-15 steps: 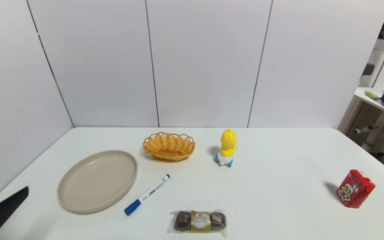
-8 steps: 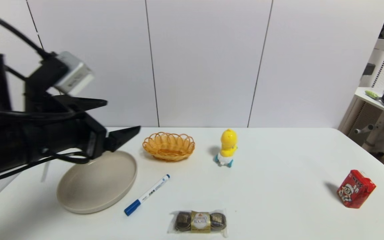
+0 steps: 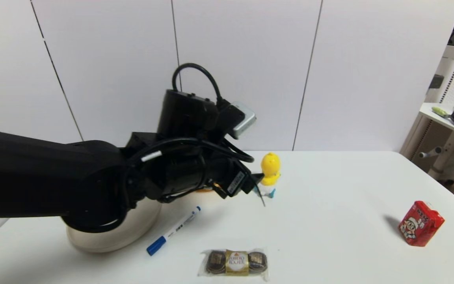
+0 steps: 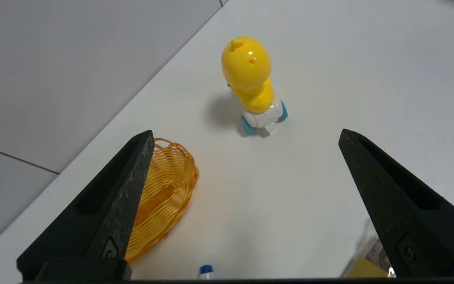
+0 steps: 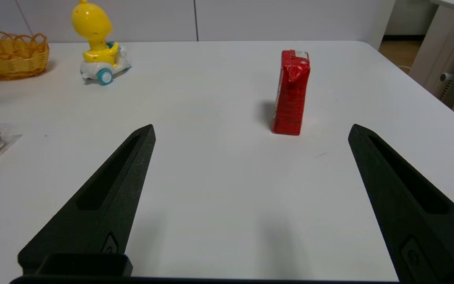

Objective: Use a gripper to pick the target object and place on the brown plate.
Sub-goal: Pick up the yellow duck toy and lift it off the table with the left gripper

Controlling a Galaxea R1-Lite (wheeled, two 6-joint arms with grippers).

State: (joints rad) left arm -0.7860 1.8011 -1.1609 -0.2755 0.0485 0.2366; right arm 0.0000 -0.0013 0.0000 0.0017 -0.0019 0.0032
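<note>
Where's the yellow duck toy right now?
In the head view the yellow duck toy stands upright mid-table toward the back wall, right of the orange basket, with the open left gripper close in front of it, not touching.

Duck toy point(image 4: 250, 79): yellow head and body, white base, blue wheels. Basket point(image 4: 164, 197): orange woven. Plate point(image 3: 105, 242): beige. Carton point(image 5: 290, 92): red; cartoon print in head view. Marker point(image 3: 173, 230): white barrel, blue cap. Table point(image 3: 329, 236): white. Left hand point(image 4: 242, 197): black.
</note>
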